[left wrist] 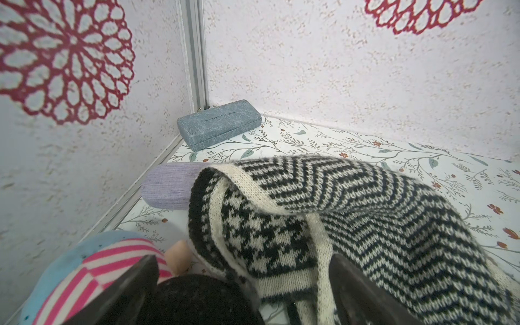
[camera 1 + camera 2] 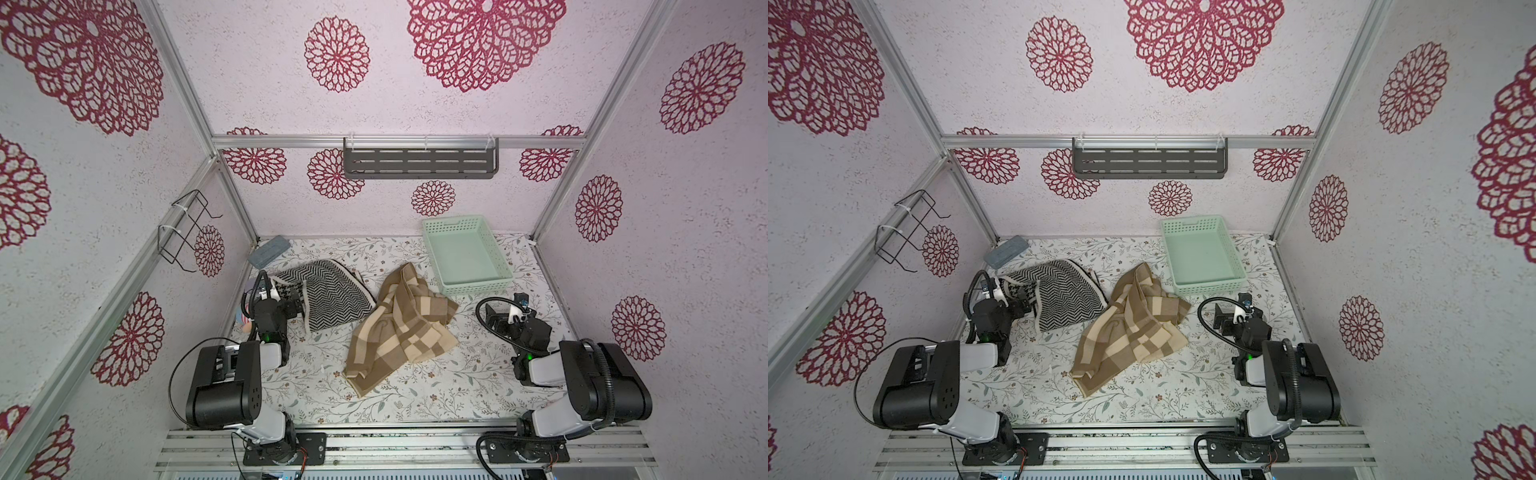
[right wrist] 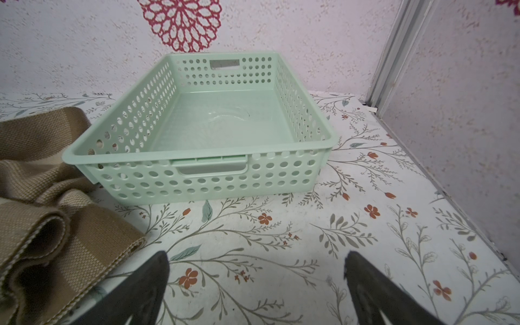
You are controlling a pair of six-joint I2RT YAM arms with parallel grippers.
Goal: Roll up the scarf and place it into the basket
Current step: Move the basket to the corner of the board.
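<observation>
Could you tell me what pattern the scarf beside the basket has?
Brown and cream checks; the scarf shows best in a top view, beside the basket.

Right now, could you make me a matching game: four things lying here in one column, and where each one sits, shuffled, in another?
Things:
1. mint-green perforated plastic basket
2. tan and cream checked fabric scarf
3. black-and-white zigzag knit scarf
4. blue-grey marbled hard case

Places:
a. far left corner
b. crumpled mid-table
c. far right, empty
d. at the open left gripper

Pairs: 1-c, 2-b, 3-d, 4-a
</observation>
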